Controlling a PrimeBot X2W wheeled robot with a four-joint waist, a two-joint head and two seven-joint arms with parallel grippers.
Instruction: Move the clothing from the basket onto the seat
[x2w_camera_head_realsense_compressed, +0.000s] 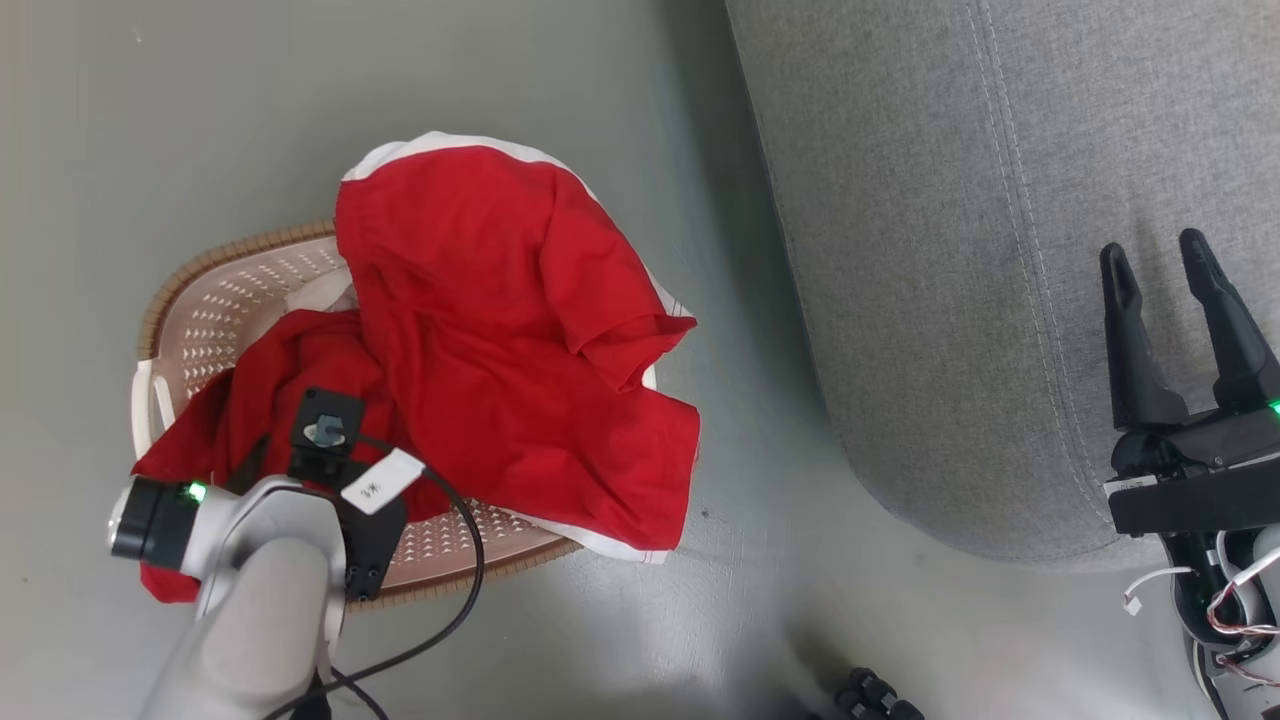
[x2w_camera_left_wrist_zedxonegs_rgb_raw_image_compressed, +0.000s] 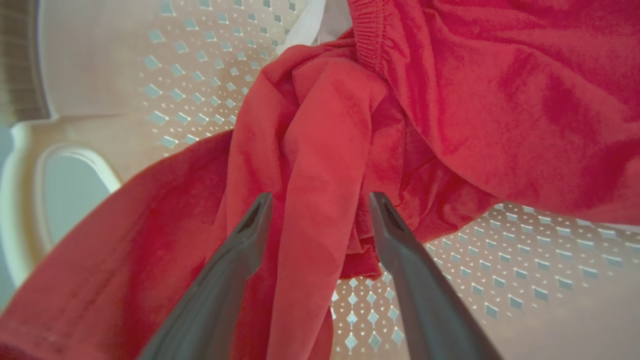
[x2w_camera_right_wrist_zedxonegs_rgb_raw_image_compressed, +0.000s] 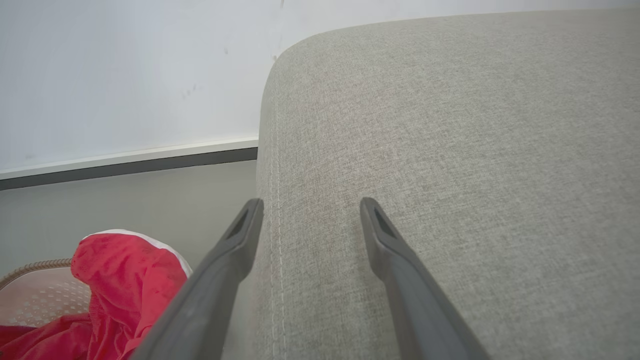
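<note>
Head view: the clothing (x2w_camera_head_realsense_compressed: 500, 340) lies heaped in the basket (x2w_camera_head_realsense_compressed: 215, 300), spilling over its edge, with nothing on the seat (x2w_camera_head_realsense_compressed: 950, 250) yet and bare floor (x2w_camera_head_realsense_compressed: 760, 600) between. Left wrist: my left gripper (x2w_camera_left_wrist_zedxonegs_rgb_raw_image_compressed: 320, 200) is spread, straddling red fabric (no pinch). Right wrist: my right gripper (x2w_camera_right_wrist_zedxonegs_rgb_raw_image_compressed: 310, 202) is spread above open seat.

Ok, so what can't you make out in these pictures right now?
Head view: the basket floor, mostly covered by the clothing; anything beneath is hidden.
Left wrist view: whether the open left hand touches the fold it straddles is unclear.
Head view: the seat, cut off by the top and right edges.
Head view: small dark objects at the bottom edge, cut off, unidentifiable.
</note>
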